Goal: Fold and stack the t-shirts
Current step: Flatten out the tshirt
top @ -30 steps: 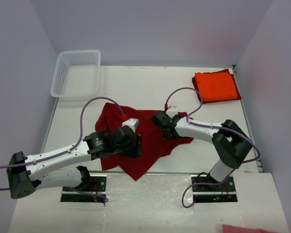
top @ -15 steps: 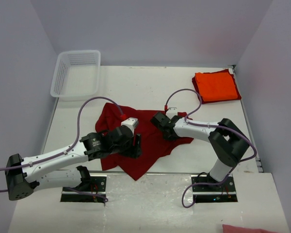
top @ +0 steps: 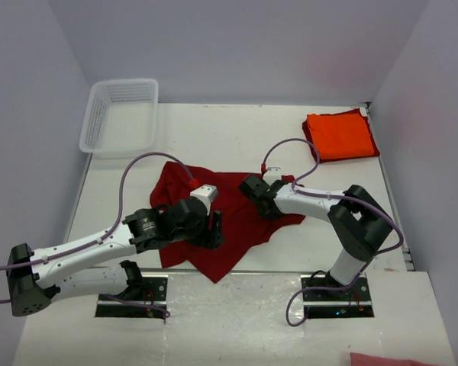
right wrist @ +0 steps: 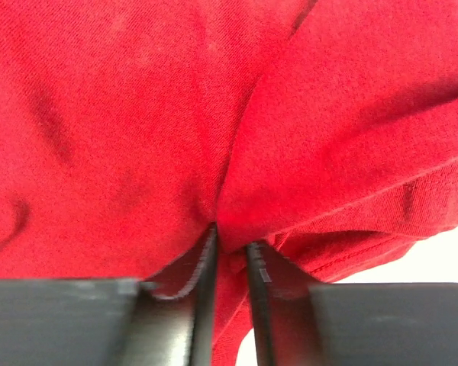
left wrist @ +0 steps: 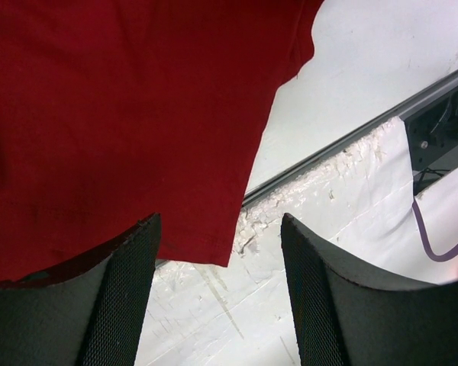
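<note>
- Top view: the crimson t-shirt (top: pixel 244 227) lies crumpled at the middle of the worktop (top: pixel 229 137), and its lowest corner reaches over the near edge.
- The orange t-shirt (top: pixel 340 136) sits folded in the far right corner. The white basket (top: pixel 91 122) is in the far left corner.
- Both arms reach over the crimson cloth, the left near its near-left part and the right at its right side.
- Left wrist view: the left jaws are spread wide and hold nothing.
- They hang over the shirt's near hem, where the cloth meets the worktop's near edge. One finger (left wrist: pixel 126 305) is over red cloth and the other is over bare worktop.
- Right wrist view: the right jaws are almost together, with a raised ridge of crimson cloth pinched between the fingers (right wrist: pixel 179 320). The cloth touches both inner faces.
- I cannot tell how firm that pinch is.
- Risk: the ridge looks like a bunched fold, probably more than one layer. Lifting from there would likely drag the shirt into a lump rather than spread it flat.
- Risk: a light pinch could let the cloth slip out partway through a pull.
- Risk: any pull toward the near edge could slide the overhanging corner further off the worktop.
- Risk: if the left jaws close where they are, they could miss the hem or scrape the worktop edge.
</note>
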